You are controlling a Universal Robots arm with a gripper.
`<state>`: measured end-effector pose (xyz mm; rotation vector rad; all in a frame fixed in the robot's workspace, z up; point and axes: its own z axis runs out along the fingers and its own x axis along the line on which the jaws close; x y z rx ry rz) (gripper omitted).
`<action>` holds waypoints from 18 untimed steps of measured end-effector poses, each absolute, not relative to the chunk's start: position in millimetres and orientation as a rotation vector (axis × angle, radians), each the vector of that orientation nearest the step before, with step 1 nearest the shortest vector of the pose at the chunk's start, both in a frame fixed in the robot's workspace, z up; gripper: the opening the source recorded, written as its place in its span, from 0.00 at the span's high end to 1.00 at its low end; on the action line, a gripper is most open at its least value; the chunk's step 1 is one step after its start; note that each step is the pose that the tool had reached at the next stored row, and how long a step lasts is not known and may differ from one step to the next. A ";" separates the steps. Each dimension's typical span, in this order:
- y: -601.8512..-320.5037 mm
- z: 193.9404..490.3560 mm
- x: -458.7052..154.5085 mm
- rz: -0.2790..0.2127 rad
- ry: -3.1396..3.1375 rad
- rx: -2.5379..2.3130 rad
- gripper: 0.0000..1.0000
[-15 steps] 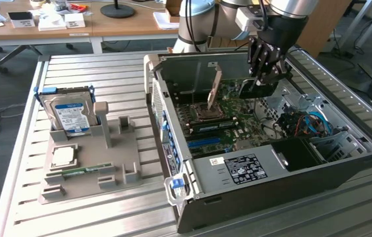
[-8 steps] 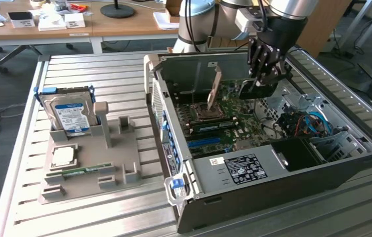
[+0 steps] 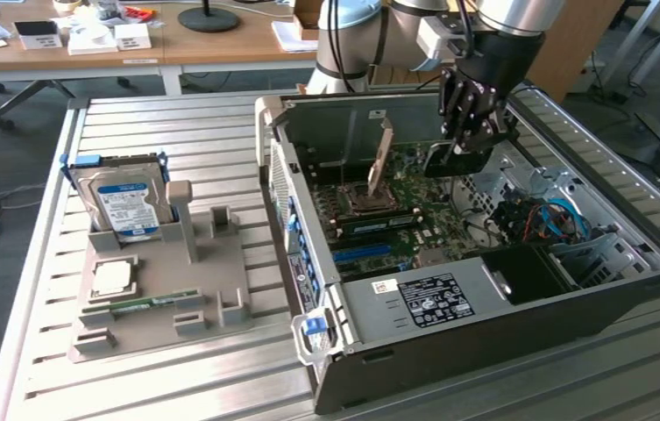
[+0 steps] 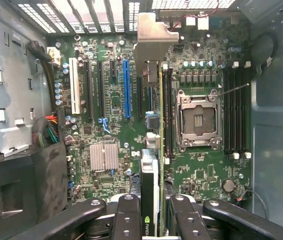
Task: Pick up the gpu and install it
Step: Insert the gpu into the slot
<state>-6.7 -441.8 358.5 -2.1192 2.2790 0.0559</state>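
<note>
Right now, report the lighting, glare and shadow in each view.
Exterior view: daylight brightens the ribbed metal table, while the open grey computer case has one deeply shadowed bay. Wrist view: the vent grille is washed out white, the green circuit-board card with black cooler catches light on its silver bracket, and the black plastic shroud is dark.

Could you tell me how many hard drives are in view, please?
1: the hard drive stands in the grey holder, exterior view's left; the case may hide others.

Robotics lab — slotted aluminium bench [image 3: 166, 377], open PC case [image 3: 505, 338], cluttered wooden desks [image 3: 248, 44] behind.
</note>
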 end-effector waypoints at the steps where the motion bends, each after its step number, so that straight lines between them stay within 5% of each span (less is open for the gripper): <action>1: -442.0 358.5 -6.7 0.056 2.279 -2.119 0.73; 18: -442.8 356.9 -6.7 0.056 2.279 -2.119 0.73</action>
